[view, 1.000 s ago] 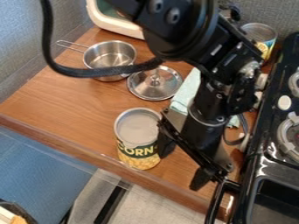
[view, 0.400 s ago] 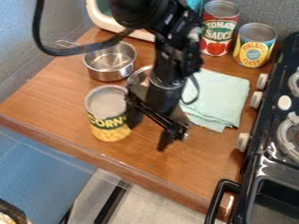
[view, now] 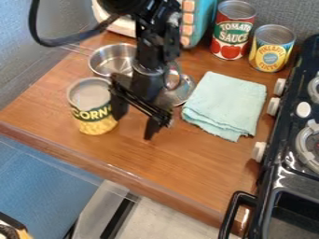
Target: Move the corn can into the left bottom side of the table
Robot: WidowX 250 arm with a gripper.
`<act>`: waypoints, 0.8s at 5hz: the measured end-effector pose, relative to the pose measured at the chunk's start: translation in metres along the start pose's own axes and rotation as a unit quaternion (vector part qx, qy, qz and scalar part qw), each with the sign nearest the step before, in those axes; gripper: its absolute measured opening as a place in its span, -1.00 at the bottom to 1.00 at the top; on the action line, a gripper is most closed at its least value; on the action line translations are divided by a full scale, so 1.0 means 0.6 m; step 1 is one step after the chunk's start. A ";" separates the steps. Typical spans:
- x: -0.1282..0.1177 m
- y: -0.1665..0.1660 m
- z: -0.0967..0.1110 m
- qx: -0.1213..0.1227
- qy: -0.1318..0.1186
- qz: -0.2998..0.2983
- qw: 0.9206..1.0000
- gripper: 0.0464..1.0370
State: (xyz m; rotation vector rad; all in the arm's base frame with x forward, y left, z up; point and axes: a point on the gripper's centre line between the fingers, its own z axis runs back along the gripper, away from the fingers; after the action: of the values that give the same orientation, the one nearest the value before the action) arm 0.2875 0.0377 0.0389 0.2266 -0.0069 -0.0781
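The gripper (view: 135,115) hangs low over the left half of the wooden table (view: 168,163), its fingers spread and nothing between them. Directly left of it stands the corn can (view: 92,112), upright, with a grey top and a green and yellow label. The outer side of the left finger (view: 120,103) is against or very close to the can's right side; whether they touch, I cannot tell.
Behind the can are a steel pot (view: 113,59) and a lid (view: 183,90), partly behind the arm. A mint cloth (view: 227,105), a tomato sauce can (view: 233,30), a pineapple can (view: 272,49) and the stove (view: 293,154) are to the right.
The gripper and the corn can have moved together toward the left and back of the table, the can staying upright on the gripper's left. The cloth and lid are now less covered by the arm.
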 end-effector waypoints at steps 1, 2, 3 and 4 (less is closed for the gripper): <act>0.006 0.053 -0.020 0.004 0.014 0.033 0.999 0.93; 0.005 0.101 -0.034 0.012 0.027 0.052 0.998 0.93; -0.008 0.130 -0.037 0.017 0.039 0.058 0.997 0.93; -0.019 0.143 -0.041 0.004 0.047 0.064 0.997 0.93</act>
State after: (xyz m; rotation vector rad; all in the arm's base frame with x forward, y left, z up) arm 0.2829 0.1274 0.0342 0.2367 0.0729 0.0595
